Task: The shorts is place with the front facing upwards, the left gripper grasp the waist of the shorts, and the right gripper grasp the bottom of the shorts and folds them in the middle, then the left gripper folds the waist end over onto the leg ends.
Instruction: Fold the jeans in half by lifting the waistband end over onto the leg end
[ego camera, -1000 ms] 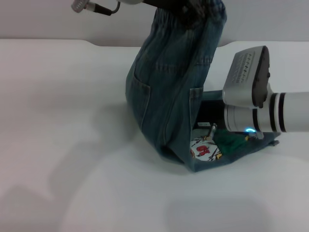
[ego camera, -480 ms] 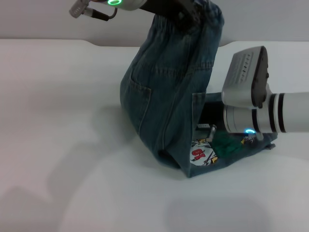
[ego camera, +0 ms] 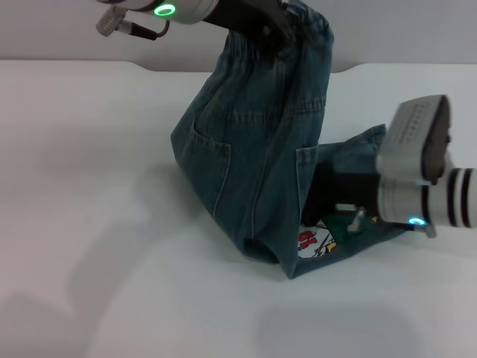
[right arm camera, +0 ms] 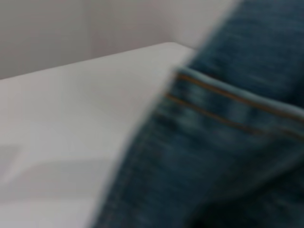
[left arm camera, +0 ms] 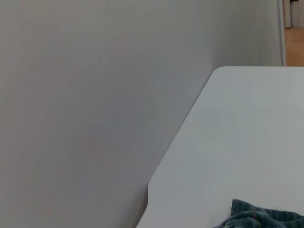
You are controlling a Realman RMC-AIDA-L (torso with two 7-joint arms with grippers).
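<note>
The blue-green denim shorts (ego camera: 253,149) hang from their puckered waist (ego camera: 309,19) at the top of the head view, where my left gripper (ego camera: 283,22) is shut on it. The cloth drapes down to a fold on the table, with a patch pocket (ego camera: 205,160) facing outward. The lower layer lies flat, its cartoon print (ego camera: 313,242) showing. My right gripper (ego camera: 337,192) reaches in from the right, low over that layer and partly behind the hanging cloth. The right part of the right wrist view is filled by blurred denim with an orange-stitched seam (right arm camera: 228,99). A denim edge (left arm camera: 266,219) shows in the left wrist view.
A white table (ego camera: 97,224) lies under everything, with a grey wall (ego camera: 59,30) behind its far edge. The right arm's silver-grey forearm (ego camera: 425,179) with a blue light stretches in from the right edge.
My left gripper has carried the waist slightly left and lower, so the hanging cloth bulges more to the left. My right arm has pulled back to the right and dropped a little.
</note>
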